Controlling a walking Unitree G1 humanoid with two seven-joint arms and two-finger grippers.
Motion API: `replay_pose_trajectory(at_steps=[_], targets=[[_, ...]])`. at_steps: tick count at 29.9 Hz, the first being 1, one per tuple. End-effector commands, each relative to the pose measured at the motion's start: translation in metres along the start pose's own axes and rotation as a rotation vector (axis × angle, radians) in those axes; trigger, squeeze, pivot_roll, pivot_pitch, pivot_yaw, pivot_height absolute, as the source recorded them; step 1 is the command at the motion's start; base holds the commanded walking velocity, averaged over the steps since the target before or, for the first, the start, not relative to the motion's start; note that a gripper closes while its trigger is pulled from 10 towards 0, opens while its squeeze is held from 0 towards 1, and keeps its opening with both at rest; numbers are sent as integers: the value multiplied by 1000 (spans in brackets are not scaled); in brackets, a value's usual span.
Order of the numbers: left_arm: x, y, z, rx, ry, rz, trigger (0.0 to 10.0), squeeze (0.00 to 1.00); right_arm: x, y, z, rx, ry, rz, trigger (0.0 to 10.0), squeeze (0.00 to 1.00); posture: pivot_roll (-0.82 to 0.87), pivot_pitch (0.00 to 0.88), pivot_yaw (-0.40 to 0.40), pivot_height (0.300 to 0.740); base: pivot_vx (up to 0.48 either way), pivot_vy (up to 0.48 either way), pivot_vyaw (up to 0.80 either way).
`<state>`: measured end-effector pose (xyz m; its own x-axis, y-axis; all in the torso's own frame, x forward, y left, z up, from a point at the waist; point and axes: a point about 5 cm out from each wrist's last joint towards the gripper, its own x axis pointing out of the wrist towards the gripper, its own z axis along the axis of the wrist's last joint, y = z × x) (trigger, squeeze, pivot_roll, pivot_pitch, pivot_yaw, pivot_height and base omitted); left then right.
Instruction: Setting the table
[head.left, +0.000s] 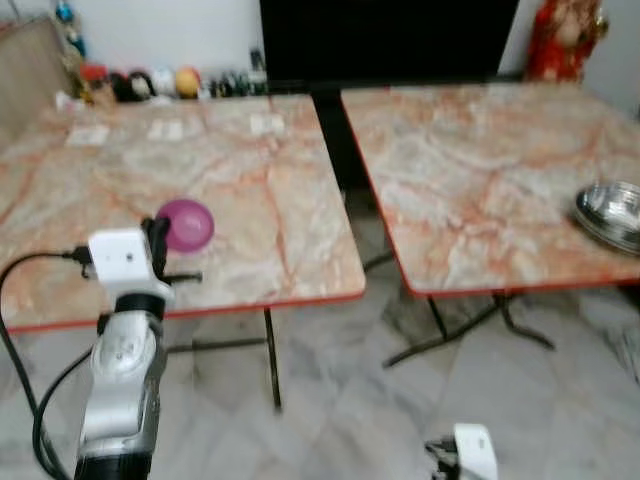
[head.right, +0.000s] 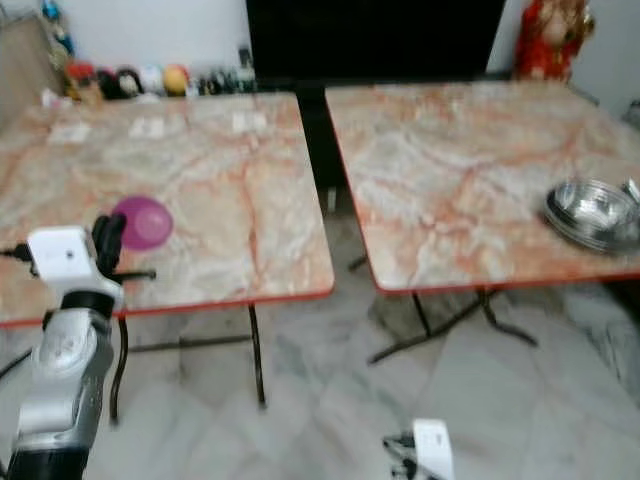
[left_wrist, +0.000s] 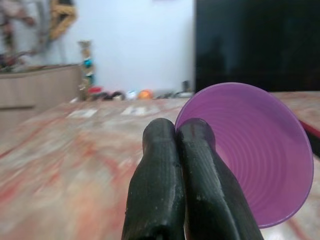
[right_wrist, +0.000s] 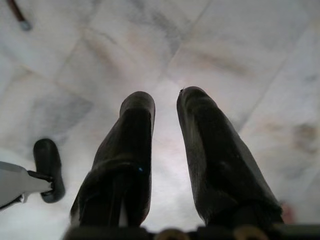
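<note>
My left gripper (head.left: 162, 240) is shut on the rim of a purple plastic bowl (head.left: 186, 224), over the front part of the left marble-top table (head.left: 260, 170). In the left wrist view the two black fingers (left_wrist: 165, 165) press together on the bowl (left_wrist: 250, 150), which is tilted with its ribbed inside facing the camera. A stack of steel bowls (head.left: 612, 212) sits near the front edge of the right table (head.left: 480, 170). My right gripper (right_wrist: 166, 100) hangs low and open over the floor, with nothing between its fingers.
A narrow gap separates the two tables, with folding metal legs beneath. Small toys and bottles (head.left: 150, 84) line the far wall, beside a dark screen (head.left: 390, 40). A red figure (head.left: 565, 40) stands at the back right. Marble tile floor (head.left: 340, 400) lies in front.
</note>
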<state>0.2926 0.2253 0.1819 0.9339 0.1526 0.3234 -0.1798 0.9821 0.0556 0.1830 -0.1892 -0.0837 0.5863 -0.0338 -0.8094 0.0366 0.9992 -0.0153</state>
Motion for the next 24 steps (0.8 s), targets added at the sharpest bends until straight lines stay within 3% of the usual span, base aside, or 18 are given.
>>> replay_pose_trajectory(at_steps=[1, 15, 24], targets=[[0, 7, 1, 15, -3, 28, 10000, 0, 1, 9, 1, -4, -6, 24, 10000, 0, 55, 0, -12, 740, 0, -472, 800], [2, 11, 2, 28, 3, 21, 10000, 0, 1, 9, 1, 12, -4, 18, 10000, 0, 52, 0, -12, 740, 0, -457, 0], [1, 4, 4, 1, -10, -35, 10000, 0, 1, 9, 1, 13, -6, 18, 10000, 0, 51, 0, -14, 740, 0, 0, 0]])
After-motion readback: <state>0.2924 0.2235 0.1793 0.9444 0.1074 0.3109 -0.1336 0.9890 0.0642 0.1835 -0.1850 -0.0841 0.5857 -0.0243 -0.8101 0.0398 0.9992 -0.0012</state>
